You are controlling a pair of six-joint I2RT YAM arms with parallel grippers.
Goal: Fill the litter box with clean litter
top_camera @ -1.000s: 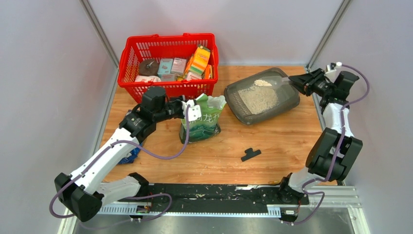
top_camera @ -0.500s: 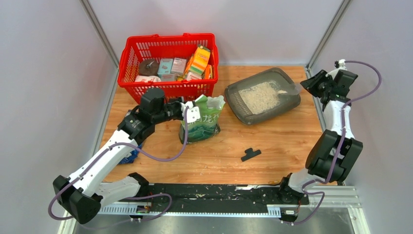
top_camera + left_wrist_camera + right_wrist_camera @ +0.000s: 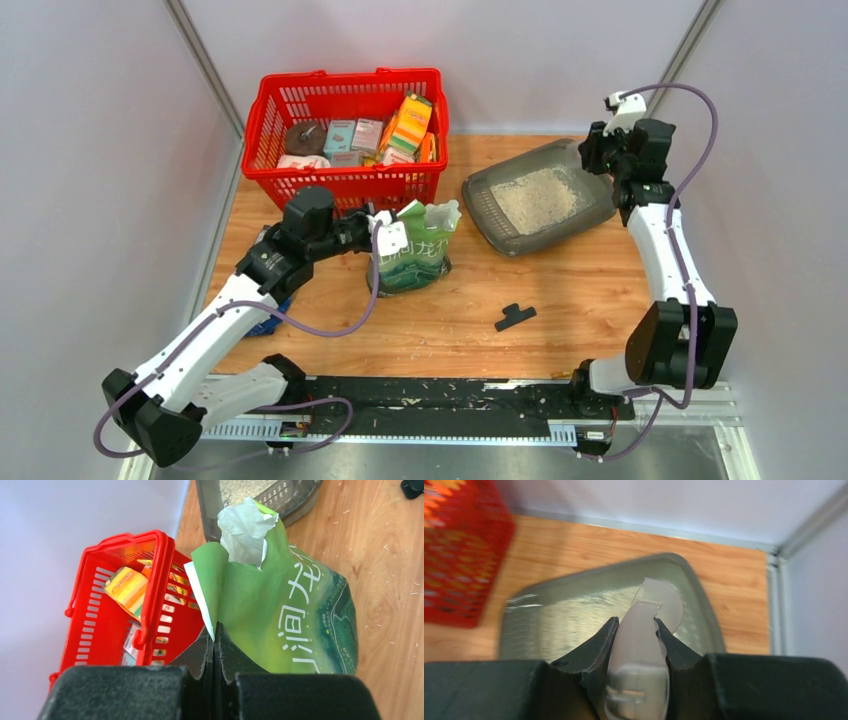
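Observation:
The dark grey litter box (image 3: pixel 474 192) lies at the back right of the table, with a spread patch of pale litter (image 3: pixel 535 198) in it. My right gripper (image 3: pixel 598 152) hovers over the box's far right corner, shut on the handle of a translucent white scoop (image 3: pixel 644 625). In the right wrist view the scoop's bowl looks empty above the box (image 3: pixel 574 600). My left gripper (image 3: pixel 214 632) is shut on the torn top edge of the green-and-white pouch (image 3: pixel 290 600). The pouch stands upright (image 3: pixel 412 250) left of the box.
A red basket (image 3: pixel 345 135) of groceries stands at the back left, close behind the pouch. A small black clip (image 3: pixel 514 317) lies on the wood mid-table. A blue bag (image 3: pixel 268 320) shows under my left arm. Walls and a metal post close off the right side.
My right gripper has tipped the loaded scoop, then swung up and back to the box's far right corner. The litter now lies spread in the box. My left arm has barely moved.

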